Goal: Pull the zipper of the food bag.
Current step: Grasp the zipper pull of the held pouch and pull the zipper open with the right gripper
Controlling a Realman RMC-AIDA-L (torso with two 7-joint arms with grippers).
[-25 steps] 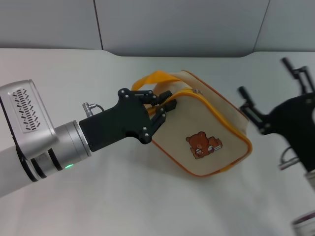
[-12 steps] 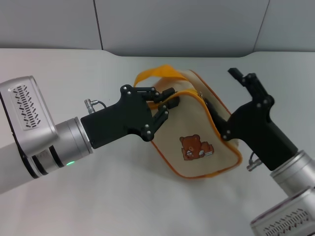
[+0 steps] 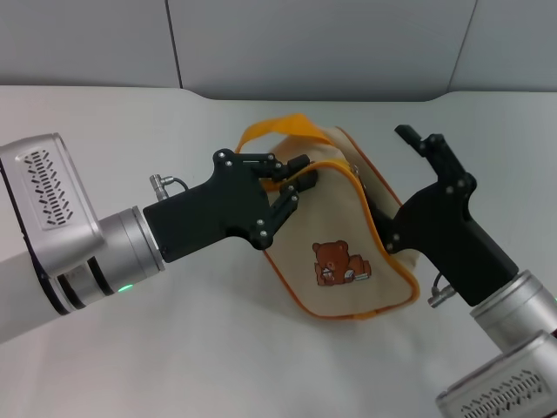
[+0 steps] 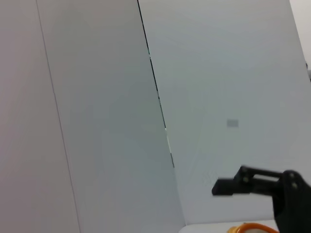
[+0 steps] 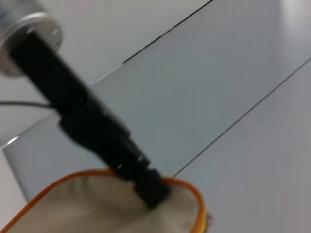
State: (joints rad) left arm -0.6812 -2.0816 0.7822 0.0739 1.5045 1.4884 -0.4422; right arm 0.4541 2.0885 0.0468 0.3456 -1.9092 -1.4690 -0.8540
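The beige food bag, with orange piping and a brown bear patch, lies on the white table; its orange strap loop arches at the back. My left gripper is shut on the bag's near-left top corner at the orange edge. My right gripper is open at the bag's top right side. One of its fingers sticks up free and the other lies against the bag's top. The zipper is a small grey tab on the top edge, just beside that lower finger. The bag also shows in the right wrist view.
Grey wall panels stand behind the table. Bare white table lies in front of the bag and to its left. The left wrist view shows mostly wall, with the right gripper's finger low down.
My right arm has swung in from the right edge to the bag's top right side. The bag has shifted and tilted slightly left. My left gripper keeps its hold.
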